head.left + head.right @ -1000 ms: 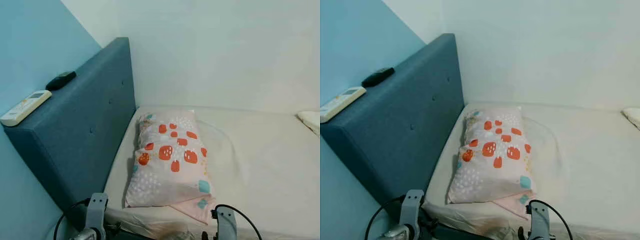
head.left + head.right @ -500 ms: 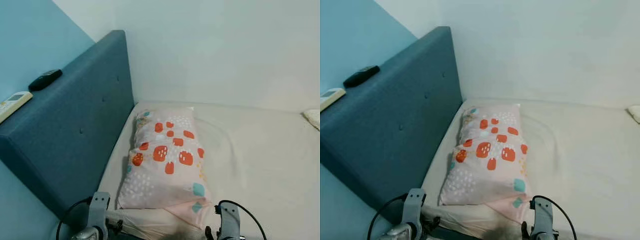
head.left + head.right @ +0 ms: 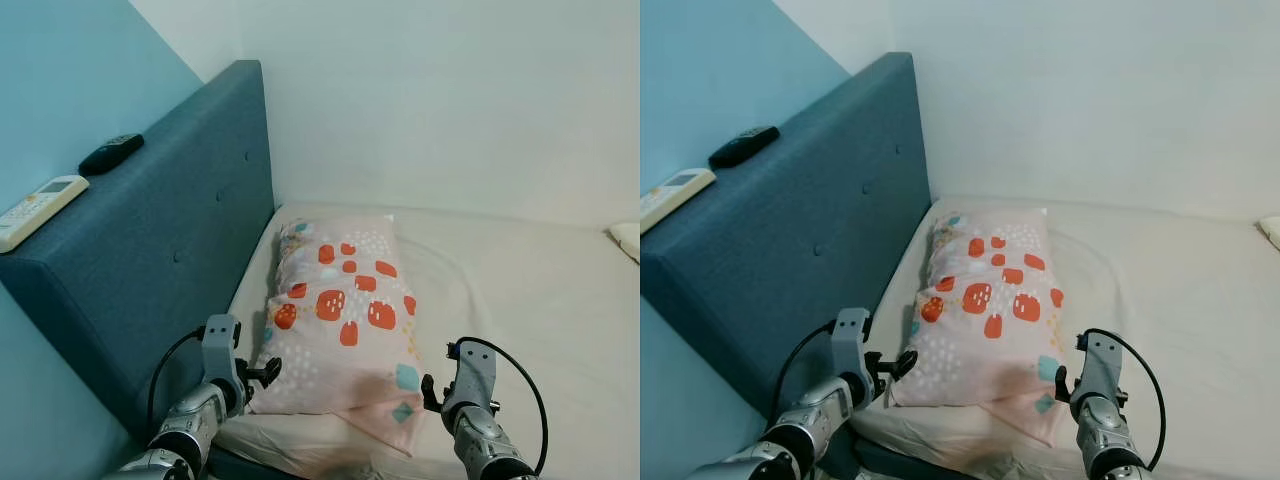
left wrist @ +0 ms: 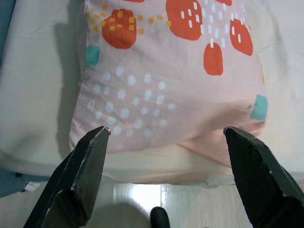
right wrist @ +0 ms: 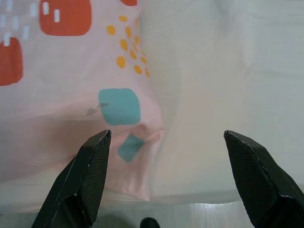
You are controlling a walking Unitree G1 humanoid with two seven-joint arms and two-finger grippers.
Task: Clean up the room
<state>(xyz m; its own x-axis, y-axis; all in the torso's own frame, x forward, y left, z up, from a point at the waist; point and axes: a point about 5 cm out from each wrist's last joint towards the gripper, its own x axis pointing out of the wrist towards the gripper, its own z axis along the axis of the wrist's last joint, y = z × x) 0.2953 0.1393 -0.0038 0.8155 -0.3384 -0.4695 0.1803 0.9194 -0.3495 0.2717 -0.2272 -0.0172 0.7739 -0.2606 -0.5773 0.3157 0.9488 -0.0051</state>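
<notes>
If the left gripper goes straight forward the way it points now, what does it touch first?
Probably the near end of the pink pillow with orange and teal patches, centred between the open left gripper fingers; depth is unclear, so the white bed sheet edge might come first.

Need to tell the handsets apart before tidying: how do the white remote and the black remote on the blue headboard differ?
The white remote is pale with a small screen; the black remote is dark, its details too small to read. The white one looks longer and lies nearer the robot; the black one lies farther along. Both rest flat on top of the blue padded headboard, apart.
</notes>
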